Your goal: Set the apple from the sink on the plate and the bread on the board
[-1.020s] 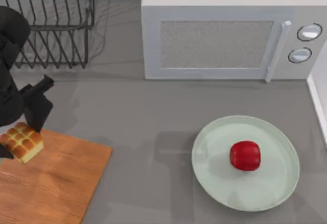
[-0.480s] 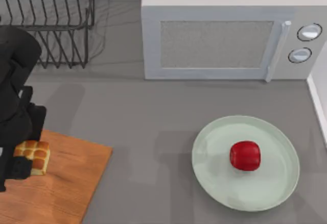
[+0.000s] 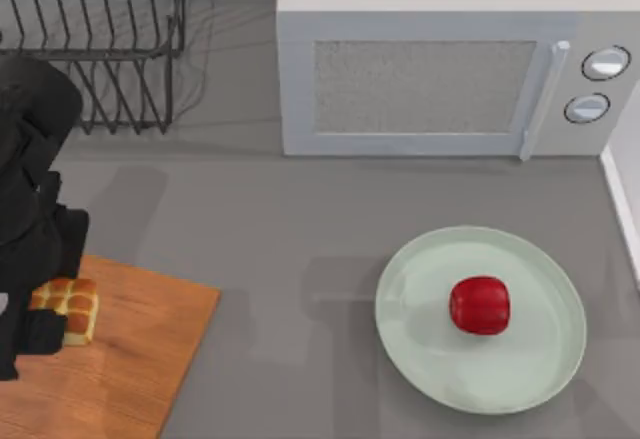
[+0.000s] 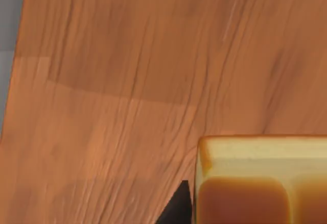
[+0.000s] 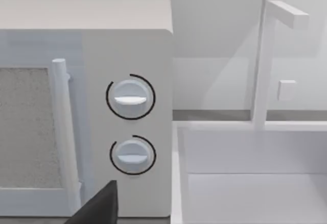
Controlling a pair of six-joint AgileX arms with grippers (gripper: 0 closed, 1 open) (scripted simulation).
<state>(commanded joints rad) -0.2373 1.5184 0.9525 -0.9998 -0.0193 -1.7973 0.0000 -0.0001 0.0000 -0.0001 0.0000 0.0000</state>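
inspecting from the near edge outward. at the near left of the surface [image 3: 300,219] lies the board [image 3: 120,359], flat, grain visible, its right corner pointing toward the middle. the bread [image 3: 68,307] sits over the board's left part, and my left gripper [image 3: 40,304] is down on it from above, the arm's dark bulk covering the loaf's left side. in the left wrist view the bread [image 4: 260,180] shows close against the board [image 4: 127,81], with one dark finger [image 4: 176,208] beside its pale flank. the jaws appear to be pinching the loaf; i cannot confirm whether its underside is touching the wood or just above it.

at the near right, well apart from the board, the plate [image 3: 480,319] rests on the surface with the apple [image 3: 479,305] on it, a little right of centre and free of any gripper. i judge that half of the task complete.

farther back stands the microwave [image 3: 450,69], door closed, two knobs at its right end. a wire rack [image 3: 100,44] occupies the far left corner.

the right wrist view faces the microwave [image 5: 102,106] knobs and the sink [image 5: 250,173] with its tap beyond; a dark finger [image 5: 99,206] shows at the frame's edge, and i cannot tell how the right jaws stand.

remaining, in my judgement: release the bread onto the board and lift the left arm clear.
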